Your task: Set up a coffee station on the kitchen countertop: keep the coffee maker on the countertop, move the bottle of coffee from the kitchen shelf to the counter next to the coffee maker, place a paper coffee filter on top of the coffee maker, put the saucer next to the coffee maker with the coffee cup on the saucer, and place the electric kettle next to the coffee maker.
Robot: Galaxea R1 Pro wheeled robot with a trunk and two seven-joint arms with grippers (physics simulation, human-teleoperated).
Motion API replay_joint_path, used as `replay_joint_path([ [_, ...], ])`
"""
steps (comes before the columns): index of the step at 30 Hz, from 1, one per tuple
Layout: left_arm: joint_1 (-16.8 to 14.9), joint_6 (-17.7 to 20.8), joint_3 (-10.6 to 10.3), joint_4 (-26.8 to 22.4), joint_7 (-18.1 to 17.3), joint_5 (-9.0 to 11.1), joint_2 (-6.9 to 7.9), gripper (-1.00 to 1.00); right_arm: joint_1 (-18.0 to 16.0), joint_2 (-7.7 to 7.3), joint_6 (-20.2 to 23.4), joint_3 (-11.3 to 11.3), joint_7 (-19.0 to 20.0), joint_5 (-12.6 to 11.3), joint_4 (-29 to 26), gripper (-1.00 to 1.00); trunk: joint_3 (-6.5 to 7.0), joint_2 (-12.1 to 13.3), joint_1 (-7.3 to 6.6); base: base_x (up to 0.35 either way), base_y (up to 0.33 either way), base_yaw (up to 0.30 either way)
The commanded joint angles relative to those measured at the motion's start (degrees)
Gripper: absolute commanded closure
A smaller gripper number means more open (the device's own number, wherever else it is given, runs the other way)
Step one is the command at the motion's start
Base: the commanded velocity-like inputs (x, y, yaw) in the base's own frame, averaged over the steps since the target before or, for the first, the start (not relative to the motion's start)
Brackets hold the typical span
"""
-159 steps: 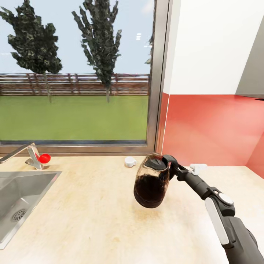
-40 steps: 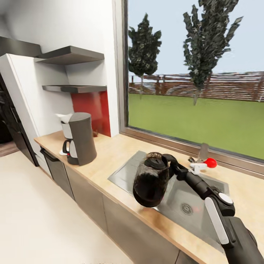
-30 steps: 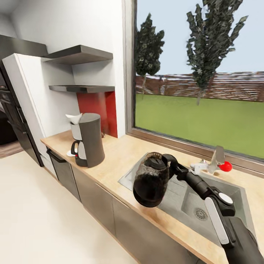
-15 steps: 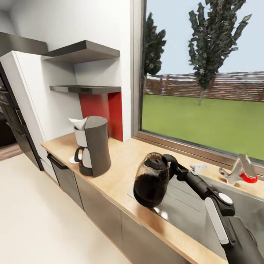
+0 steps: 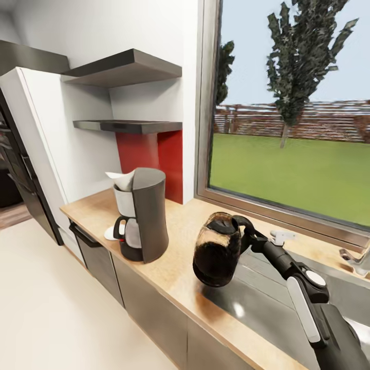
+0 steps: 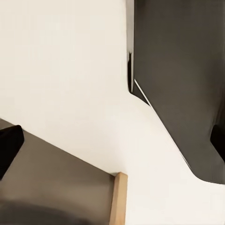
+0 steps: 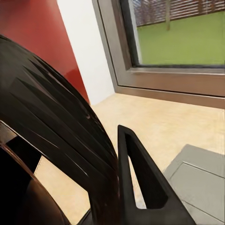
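The dark grey coffee maker (image 5: 143, 214) stands on the wooden countertop (image 5: 180, 257) below the shelves. A white paper filter (image 5: 121, 180) rests on its top, and a flat white saucer (image 5: 109, 234) lies against its far-left side. My right gripper (image 5: 245, 229) is shut on the handle of the dark glass electric kettle (image 5: 217, 250), which hangs upright over the counter's front part, to the right of the coffee maker. The right wrist view has the kettle's body (image 7: 51, 140) and handle (image 7: 140, 183) close up. My left gripper (image 6: 112, 143) is open over pale floor.
A steel sink (image 5: 267, 303) is set in the counter under my right arm, with the faucet (image 5: 355, 258) at the far right. Two dark shelves (image 5: 128, 125) hang above a red backsplash. A large window runs behind the counter. Dark cabinets (image 5: 15, 169) stand at the left.
The view has swung and drawn closer, so the coffee maker now looks larger and nearer the kettle. The faucet has slid to the right edge. The kettle stays in my right gripper.
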Motion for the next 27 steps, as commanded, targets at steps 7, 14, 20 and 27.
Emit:
replay_joint_path([
  [7,-0.1,0.1,-0.4,0.0,0.1,0.6,0.04,-1.00,-0.1,0.02,0.5,0.0,0.0,-0.4,0.0,1.00,-0.11,-0.1,0.06,0.232,0.278,0.000],
  [14,-0.1,0.1,-0.4,0.0,0.1,0.6,0.35,-1.00,-0.1,0.02,0.4,0.1,-0.3,-0.1,1.8,1.00,-0.11,-0.1,0.06,0.261,0.228,0.000],
  [20,-0.1,0.1,-0.5,0.0,0.1,0.5,0.32,-1.00,-0.1,0.02,0.4,0.0,-5.0,-0.2,3.0,1.00,-0.11,-0.1,0.06,0.278,0.094,0.000],
  [27,-0.1,0.5,-0.5,0.0,0.0,0.3,0.52,-1.00,-0.1,0.02,0.4,-0.1,-10.5,-0.3,2.8,1.00,-0.11,-0.1,0.06,0.028,0.010,0.000],
])
